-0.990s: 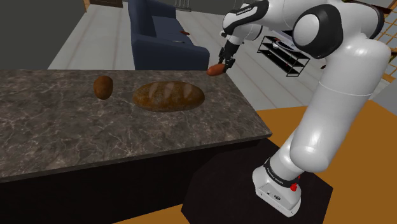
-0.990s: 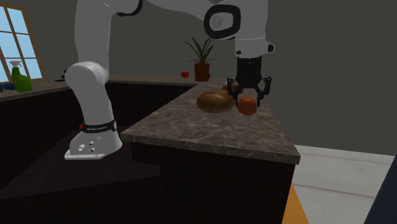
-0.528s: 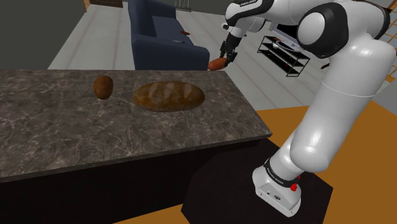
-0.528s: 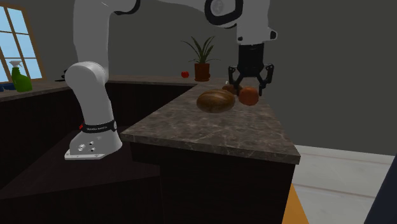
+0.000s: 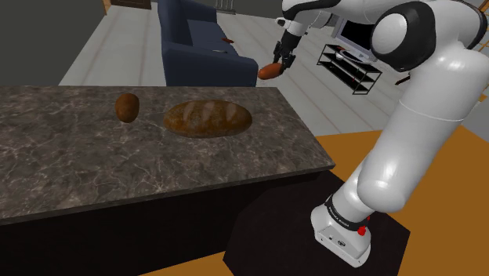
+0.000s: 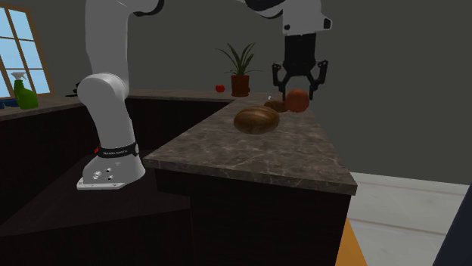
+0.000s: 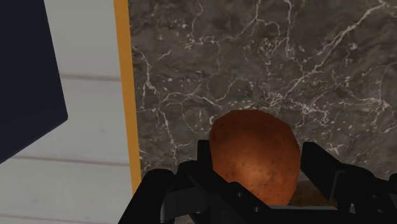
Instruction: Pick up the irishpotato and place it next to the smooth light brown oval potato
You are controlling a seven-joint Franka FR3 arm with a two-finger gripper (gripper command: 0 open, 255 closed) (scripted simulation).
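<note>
A reddish-brown potato (image 5: 269,72) hangs in the air over the dark marble counter (image 5: 94,165), above its far corner at the shoulder view's right. My gripper (image 5: 277,66) is shut on it; in the wrist view the black fingers (image 7: 205,160) clasp both sides of the potato (image 7: 254,153). From the second exterior view the held potato (image 6: 297,100) is well above the counter top. A darker brown oval potato (image 5: 127,107) stands on the counter, far off toward the shoulder view's left.
A large brown bread loaf (image 5: 208,118) lies on the counter between the two potatoes. Behind the counter are a blue sofa (image 5: 196,43) and a black wire rack (image 5: 349,67). A potted plant (image 6: 240,72) and a green spray bottle (image 6: 23,94) stand on another counter.
The gripper has risen steadily with the reddish-brown potato held in it, lifting it higher above the counter's corner. The loaf and the other potato have not moved.
</note>
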